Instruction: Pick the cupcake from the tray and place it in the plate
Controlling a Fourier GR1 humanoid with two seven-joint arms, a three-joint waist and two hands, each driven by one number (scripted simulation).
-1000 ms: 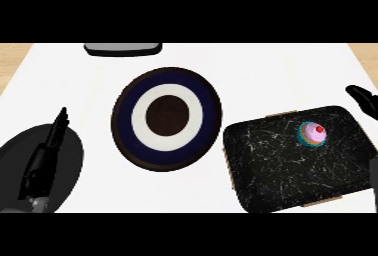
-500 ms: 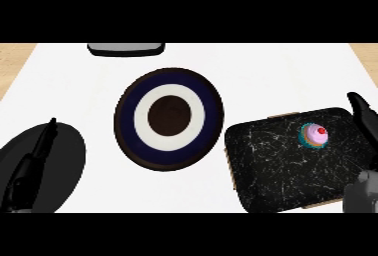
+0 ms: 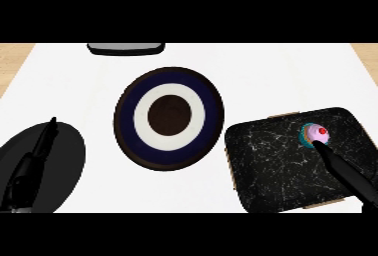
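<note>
A small cupcake with pink icing, a red top and a teal wrapper sits at the far right part of a black marbled tray. My right hand comes in from the lower right over the tray, fingers straight, one fingertip just touching the cupcake's near side. The plate, dark blue with a white ring and a brown middle, lies left of the tray. My left hand rests at the lower left, fingers straight and pointing up.
A dark round shape lies under my left hand at the lower left. A dark grey object sits at the counter's far edge. Wooden floor shows past both upper corners.
My right hand has moved in from the right edge, left and down over the tray, until a fingertip reaches the cupcake. The left hand has sunk slightly lower.
</note>
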